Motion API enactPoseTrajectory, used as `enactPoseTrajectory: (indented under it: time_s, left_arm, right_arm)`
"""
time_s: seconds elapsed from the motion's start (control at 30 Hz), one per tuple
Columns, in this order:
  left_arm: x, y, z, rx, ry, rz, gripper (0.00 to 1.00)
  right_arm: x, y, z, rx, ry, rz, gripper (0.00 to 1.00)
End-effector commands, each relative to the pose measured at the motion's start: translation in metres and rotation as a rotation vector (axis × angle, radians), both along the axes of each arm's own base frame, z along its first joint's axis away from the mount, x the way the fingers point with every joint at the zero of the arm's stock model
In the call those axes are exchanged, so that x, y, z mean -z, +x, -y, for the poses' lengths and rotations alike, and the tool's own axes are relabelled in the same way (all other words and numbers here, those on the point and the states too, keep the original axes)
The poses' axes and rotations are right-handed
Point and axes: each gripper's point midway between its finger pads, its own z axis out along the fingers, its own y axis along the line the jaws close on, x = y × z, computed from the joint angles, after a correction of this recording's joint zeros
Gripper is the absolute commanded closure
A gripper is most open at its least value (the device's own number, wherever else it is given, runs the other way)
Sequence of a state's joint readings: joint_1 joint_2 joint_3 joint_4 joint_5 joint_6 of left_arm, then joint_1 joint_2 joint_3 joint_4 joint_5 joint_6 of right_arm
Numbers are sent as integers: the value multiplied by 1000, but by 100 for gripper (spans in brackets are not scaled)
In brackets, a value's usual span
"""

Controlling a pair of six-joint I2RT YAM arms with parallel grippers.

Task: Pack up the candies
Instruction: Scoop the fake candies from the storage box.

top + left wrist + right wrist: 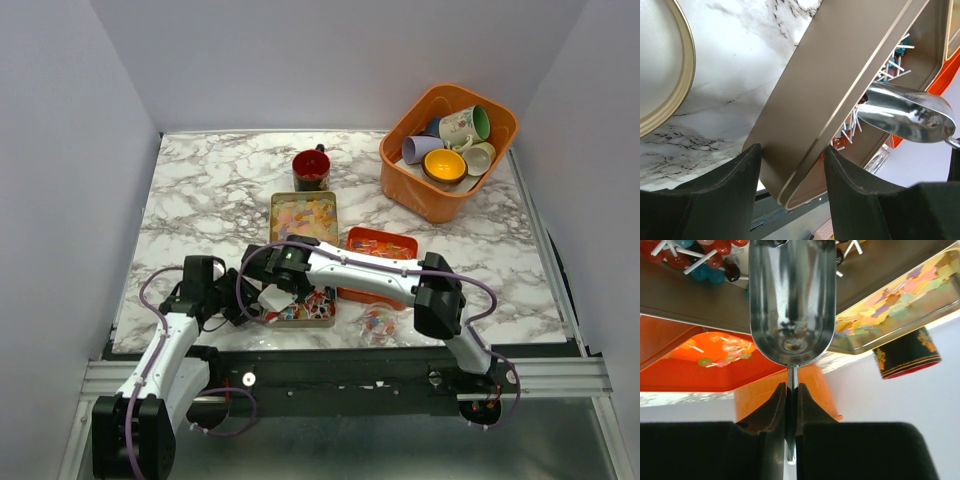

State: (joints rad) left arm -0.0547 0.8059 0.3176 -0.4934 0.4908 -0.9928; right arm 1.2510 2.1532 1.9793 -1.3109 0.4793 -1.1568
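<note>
Left fingers (pixel 735 195) straddle tin (pixel 840 75) corner, near tabletop's front edge; clamped or not, cannot tell. Right fingers (pixel 771 412) pinch scoop (pixel 790 300) handle. Risk: tin skids under scoop, candies (pixel 695 260) spill.

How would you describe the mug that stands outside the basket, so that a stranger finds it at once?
Find the orange basket of mugs at the far right of the marble table. Left of it, just behind the gold tin of pastel candies, one mug stands alone on the marble. Unlike the basket's mugs, it is dark with a red rim.
</note>
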Motion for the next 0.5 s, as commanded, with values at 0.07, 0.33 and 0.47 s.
enactPoseTrajectory:
  time_s: [0.07,0.33,0.47]
  left_arm:
    - [-1,0,10,48,-35,9,42]
    - [5,2,10,47,-24,1,44]
    - [8,3,9,45,-19,-10,46]
  right_arm:
    - [40,-36,23,50,-23,-177,99]
    - [58,-50,8,36,23,-244,99]
    - [63,-51,-11,20,56,-266,99]
